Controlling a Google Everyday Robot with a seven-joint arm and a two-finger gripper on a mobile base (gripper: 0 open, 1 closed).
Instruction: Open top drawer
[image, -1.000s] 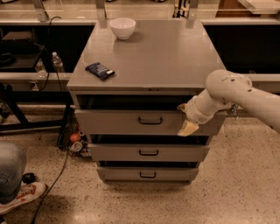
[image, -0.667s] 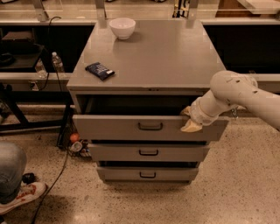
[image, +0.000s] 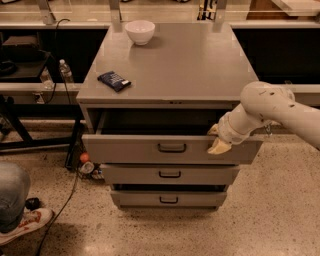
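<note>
Farther out than a second ago, the top drawer now juts well clear of the cabinet body, and the pincer has come forward with it. Behind the tall grey front its dark interior shows, just under the lip of the surface. The dark loop handle sits at the middle of the top drawer's front, with nothing touching it.

The pincer is at the right end of the top drawer's front, on its upper edge. One pale finger sits just behind the front panel, on the inner side of the top drawer, and the other lies against the outer face. The pincer is thus pinching the front panel between them. The white arm runs up and away to the right of the top drawer and leaves the view there.

Directly below the top drawer is the middle drawer, and below that the bottom drawer. Both are narrower and shorter-fronted, and each has its own small dark handle.

Above the top drawer, on the surface, a dark packet lies toward the left front corner. A white bowl stands at the far edge, left of centre, well apart from the packet.

To the left of the top drawer and above its level, a clear bottle stands on a low shelf. Lower left of the top drawer, a shoe rests on the speckled floor at the edge of the view.
</note>
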